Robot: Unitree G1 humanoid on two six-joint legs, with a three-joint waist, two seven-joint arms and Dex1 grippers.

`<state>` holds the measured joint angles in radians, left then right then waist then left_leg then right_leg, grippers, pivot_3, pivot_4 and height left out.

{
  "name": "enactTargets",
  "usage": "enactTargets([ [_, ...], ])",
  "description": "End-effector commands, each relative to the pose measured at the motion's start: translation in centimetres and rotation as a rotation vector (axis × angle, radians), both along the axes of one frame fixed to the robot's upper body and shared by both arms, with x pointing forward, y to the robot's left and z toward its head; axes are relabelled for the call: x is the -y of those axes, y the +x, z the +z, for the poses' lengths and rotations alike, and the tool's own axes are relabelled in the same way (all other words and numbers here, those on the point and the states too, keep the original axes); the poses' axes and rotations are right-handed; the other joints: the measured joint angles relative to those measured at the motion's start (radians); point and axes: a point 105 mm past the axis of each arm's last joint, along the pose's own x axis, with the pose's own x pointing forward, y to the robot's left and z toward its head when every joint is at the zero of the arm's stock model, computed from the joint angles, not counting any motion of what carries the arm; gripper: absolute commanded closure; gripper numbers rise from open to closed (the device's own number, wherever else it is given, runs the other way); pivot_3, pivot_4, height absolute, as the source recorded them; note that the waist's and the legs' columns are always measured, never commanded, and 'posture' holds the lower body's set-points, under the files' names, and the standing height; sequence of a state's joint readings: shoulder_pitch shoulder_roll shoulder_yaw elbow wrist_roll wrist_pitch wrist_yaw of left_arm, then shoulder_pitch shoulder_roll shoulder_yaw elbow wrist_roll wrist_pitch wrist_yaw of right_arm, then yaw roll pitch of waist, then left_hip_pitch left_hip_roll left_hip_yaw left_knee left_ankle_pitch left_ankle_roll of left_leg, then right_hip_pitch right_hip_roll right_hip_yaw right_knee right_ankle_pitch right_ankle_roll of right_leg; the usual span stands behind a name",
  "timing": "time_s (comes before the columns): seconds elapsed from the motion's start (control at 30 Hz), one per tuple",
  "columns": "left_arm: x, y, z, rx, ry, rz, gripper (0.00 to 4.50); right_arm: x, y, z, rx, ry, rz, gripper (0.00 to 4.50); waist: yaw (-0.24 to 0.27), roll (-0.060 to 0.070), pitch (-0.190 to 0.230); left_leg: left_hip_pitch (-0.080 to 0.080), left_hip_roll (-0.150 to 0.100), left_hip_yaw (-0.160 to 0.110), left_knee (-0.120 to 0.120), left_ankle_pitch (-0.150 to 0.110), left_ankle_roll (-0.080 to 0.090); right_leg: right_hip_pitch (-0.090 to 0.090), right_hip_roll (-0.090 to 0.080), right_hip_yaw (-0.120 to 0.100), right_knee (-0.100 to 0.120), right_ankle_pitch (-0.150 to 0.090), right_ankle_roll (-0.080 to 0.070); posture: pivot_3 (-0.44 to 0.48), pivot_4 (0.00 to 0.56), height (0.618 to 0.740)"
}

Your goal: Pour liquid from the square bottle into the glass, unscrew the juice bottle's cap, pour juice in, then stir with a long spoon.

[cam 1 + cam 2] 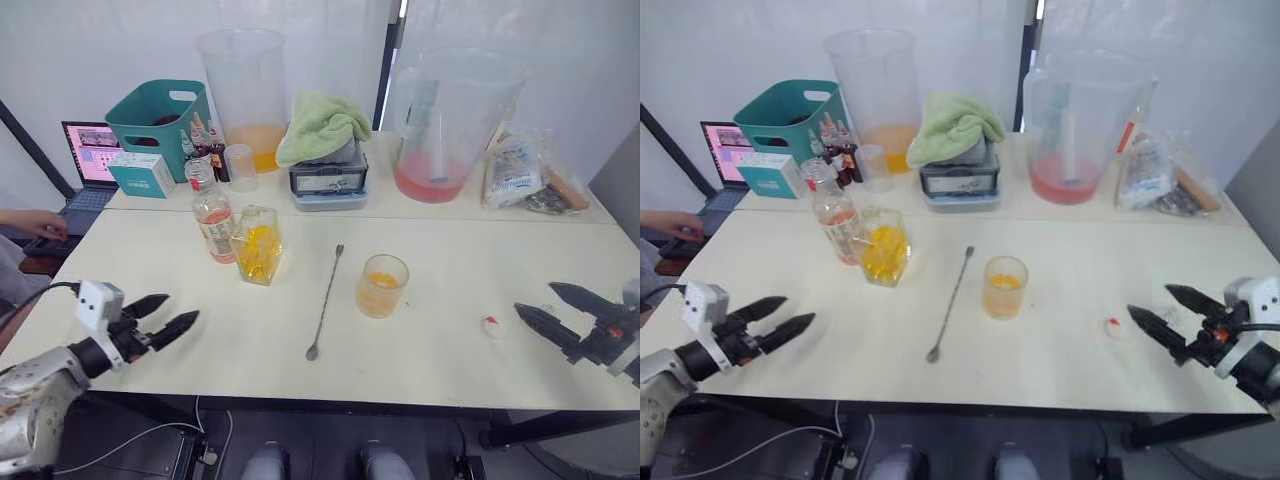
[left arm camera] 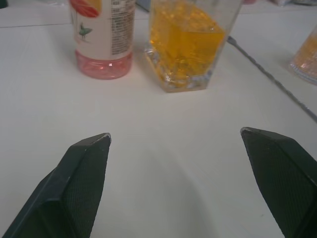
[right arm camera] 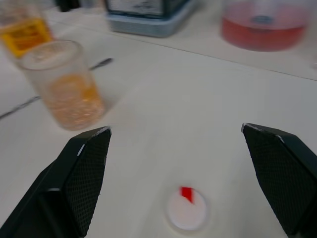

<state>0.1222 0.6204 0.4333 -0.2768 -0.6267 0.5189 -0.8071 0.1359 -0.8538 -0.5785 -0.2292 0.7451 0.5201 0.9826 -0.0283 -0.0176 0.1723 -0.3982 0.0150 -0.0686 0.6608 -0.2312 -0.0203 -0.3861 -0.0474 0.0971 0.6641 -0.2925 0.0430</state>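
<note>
The left end effector [image 1: 170,313] hovers low over the near left part of the bench [image 1: 440,330], its two black fingers spread apart and holding nothing; the right end effector [image 1: 545,307] hovers over the near right part, likewise spread and empty, with the cap [image 1: 492,325] lying flat on the bench just beside its fingertips; in the right wrist view the cap [image 3: 186,210] sits between the two fingers, white with a red mark. The glass [image 1: 381,286] stands upright near the middle of the bench, holding orange liquid in its lower part; the long spoon [image 1: 325,302] lies flat just to its left, bowl end toward the near edge. The square bottle [image 1: 258,245] stands upright farther left, yellow-orange liquid inside; the juice bottle [image 1: 211,214] stands upright just beside it, uncapped, with pinkish liquid low in it; whether the two touch is unclear. Behind them stand two large clear jugs [image 1: 245,95], a green cloth [image 1: 320,124] over a grey device, and a teal basket [image 1: 160,115].
</note>
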Motion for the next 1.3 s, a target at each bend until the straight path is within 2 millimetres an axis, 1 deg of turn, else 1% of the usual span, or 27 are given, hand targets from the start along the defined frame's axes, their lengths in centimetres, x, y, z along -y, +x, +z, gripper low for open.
enactTargets([
  [0.03,4.7,-0.7,0.6,-0.002,0.000,-0.049,0.06,-2.6,-0.3,0.7,-0.053,0.001,0.223,0.00,0.007,0.000,0.000,0.000,0.000,0.000,0.000,0.000,0.000,0.000,0.000,0.000,-0.001,0.000,0.000,0.000,0.150,0.740],
  [0.1,6.8,-1.0,0.1,-0.020,0.012,-0.066,0.06,-3.4,-0.3,0.7,-0.087,-0.015,0.313,0.00,0.011,-0.001,0.000,0.000,-0.001,0.000,0.000,0.000,0.000,0.001,0.001,0.000,-0.001,0.000,0.000,0.000,0.150,0.740],
  [0.13,7.6,-1.1,0.1,-0.020,0.020,-0.071,0.06,-3.8,-0.3,0.7,-0.099,-0.022,0.347,0.00,0.013,-0.001,0.000,0.000,-0.001,0.001,0.000,0.000,0.000,0.001,0.001,0.000,-0.001,0.000,0.000,0.000,0.150,0.740],
  [0.2,10.1,-1.3,-0.3,-0.022,0.044,-0.081,0.06,-4.8,-0.2,0.9,-0.119,-0.032,0.433,0.00,0.013,-0.001,0.000,0.000,-0.001,0.001,0.001,0.000,0.000,0.001,0.002,0.000,-0.001,0.000,0.000,0.000,0.150,0.740],
  [0.23,11.0,-1.4,-0.4,-0.018,0.057,-0.085,0.06,-5.1,-0.2,1.0,-0.126,-0.034,0.462,0.00,0.013,-0.001,0.000,0.000,-0.001,0.001,0.001,0.000,0.000,0.001,0.002,0.000,-0.001,0.000,0.000,0.000,0.150,0.740],
  [0.27,11.8,-1.4,-0.6,-0.016,0.072,-0.073,0.06,-5.5,-0.3,1.2,-0.129,-0.037,0.488,0.00,0.014,-0.001,0.000,0.000,-0.002,0.001,0.001,0.000,0.000,0.001,0.002,0.001,-0.002,0.000,0.000,0.000,0.150,0.740],
  [0.4,13.6,-1.2,-1.3,-0.006,0.120,-0.032,0.06,-6.7,-0.4,1.8,-0.120,-0.029,0.542,0.00,0.015,-0.001,0.000,0.000,-0.002,0.001,0.001,0.000,0.000,0.001,0.002,0.001,-0.001,0.000,0.000,0.000,0.150,0.740],
  [0.47,15.0,-0.9,-1.5,-0.005,0.105,-0.017,0.06,-7.4,-0.7,2.2,-0.119,-0.016,0.574,0.00,0.016,-0.001,0.000,0.000,-0.002,0.001,0.001,0.000,0.000,0.001,0.002,0.001,-0.001,0.000,0.000,0.000,0.150,0.740],
  [0.53,16.4,-0.1,-2.0,-0.012,0.108,0.001,0.06,-8.1,-0.9,2.4,-0.119,-0.016,0.593,0.00,0.019,-0.001,0.000,0.000,-0.002,0.001,0.001,0.000,0.000,0.001,0.002,0.001,-0.002,0.000,0.000,0.000,0.150,0.740],
  [0.63,17.6,1.1,-2.5,-0.008,0.129,0.019,0.06,-8.6,-1.1,2.5,-0.120,-0.015,0.597,0.00,0.021,-0.001,0.000,-0.001,-0.003,0.001,0.001,0.000,0.000,0.001,0.002,0.001,-0.002,0.000,0.000,0.000,0.150,0.740],
  [0.73,18.2,2.0,-2.8,-0.005,0.148,0.029,0.06,-8.9,-1.1,2.7,-0.121,-0.011,0.594,0.00,0.019,-0.001,0.000,-0.001,-0.003,0.001,0.001,0.000,0.000,0.001,0.002,0.001,-0.002,0.000,0.000,0.000,0.150,0.740],
  [0.77,18.6,2.3,-3.2,-0.025,0.155,0.028,0.06,-8.9,-1.1,2.7,-0.120,-0.014,0.589,0.00,0.018,-0.001,0.000,-0.001,-0.003,0.001,0.001,0.000,0.000,0.001,0.002,0.001,-0.002,0.000,0.000,0.000,0.150,0.740],
  [0.87,19.4,3.2,-5.8,-0.133,0.251,0.048,0.06,-8.8,-1.2,3.5,-0.106,-0.011,0.577,0.00,0.018,-0.001,-0.001,-0.001,-0.003,0.001,0.001,0.000,0.000,0.001,0.002,0.001,-0.001,0.000,0.000,0.000,0.150,0.740],
  [0.93,19.5,3.5,-6.6,-0.181,0.275,0.065,0.06,-9.0,-1.2,3.8,-0.100,-0.005,0.576,0.00,0.024,-0.001,-0.001,0.000,-0.004,0.000,0.002,0.000,0.000,0.002,0.002,0.001,-0.001,0.000,0.000,0.000,0.150,0.740],
  [1.03,20.0,3.5,-7.0,-0.210,0.300,0.035,0.87,-9.2,-1.1,4.0,-0.091,-0.006,0.574,0.00,0.028,-0.001,-0.002,0.001,-0.004,0.000,0.003,0.000,0.000,0.004,0.002,0.001,-0.002,0.000,0.001,0.000,0.150,0.740],
  [1.07,20.1,3.5,-7.2,-0.219,0.301,0.028,1.22,-9.3,-1.0,4.1,-0.086,-0.004,0.572,0.00,0.029,-0.001,-0.002,0.002,-0.004,0.000,0.003,0.000,0.000,0.005,0.002,0.001,-0.002,0.000,0.001,0.000,0.150,0.740],
  [1.13,20.1,3.4,-7.3,-0.227,0.298,0.025,1.80,-9.3,-1.0,4.1,-0.081,-0.001,0.570,0.00,0.030,-0.001,-0.002,0.005,-0.004,0.000,0.003,0.000,0.000,0.009,0.002,0.001,-0.002,0.000,0.001,0.000,0.150,0.740],
  [1.17,19.9,3.4,-7.3,-0.231,0.299,0.026,2.20,-9.4,-0.9,4.1,-0.080,-0.003,0.568,0.00,0.030,-0.001,-0.002,0.008,-0.003,0.000,0.003,0.000,0.000,0.013,0.002,0.000,-0.005,-0.001,0.002,0.000,0.150,0.740],
  [1.2,19.6,3.4,-7.4,-0.233,0.304,0.027,2.51,-9.4,-0.9,4.1,-0.079,-0.005,0.567,0.00,0.030,-0.001,-0.002,0.010,-0.003,0.000,0.003,0.000,0.000,0.016,0.002,0.000,-0.007,-0.001,0.002,0.000,0.150,0.740],
  [1.3,19.0,3.2,-7.4,-0.239,0.308,0.026,3.55,-9.4,-0.9,4.1,-0.075,-0.007,0.564,0.00,0.029,-0.001,-0.002,0.010,-0.003,0.000,0.002,0.000,0.000,0.017,0.002,0.000,-0.008,-0.001,0.002,0.000,0.150,0.740],
])
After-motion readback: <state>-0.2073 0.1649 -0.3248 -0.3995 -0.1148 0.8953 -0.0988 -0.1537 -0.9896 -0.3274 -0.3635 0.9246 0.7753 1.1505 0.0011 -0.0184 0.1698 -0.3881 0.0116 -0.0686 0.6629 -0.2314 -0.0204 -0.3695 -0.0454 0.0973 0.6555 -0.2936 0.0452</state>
